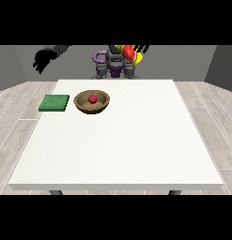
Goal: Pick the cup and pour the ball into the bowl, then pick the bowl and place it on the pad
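the white bench (136, 140) stood on grey plank flooring, carrying a green pad (54, 103) left of a wooden bowl (100, 106) holding a red ball (92, 99). the robot hand at the view's right (139, 48) was clamped on a yellow-red cup (129, 52); the fingers of the robot hand at the view's left (42, 59) could not be made out.

My hand at the view's left (42, 59) is raised, fingers hanging down — the hand at the view's right (139, 48) is up by my chest.

We are looking at a bare test room set up for robot trials, not a home or shop. A large white worktop (117, 140) fills the middle, standing on pale grey wood-plank flooring (14, 122) that runs round it on both sides. Behind the worktop rise plain grey walls (14, 65) without furnishings, and the humanoid robot (115, 65) stands at the worktop's far edge.
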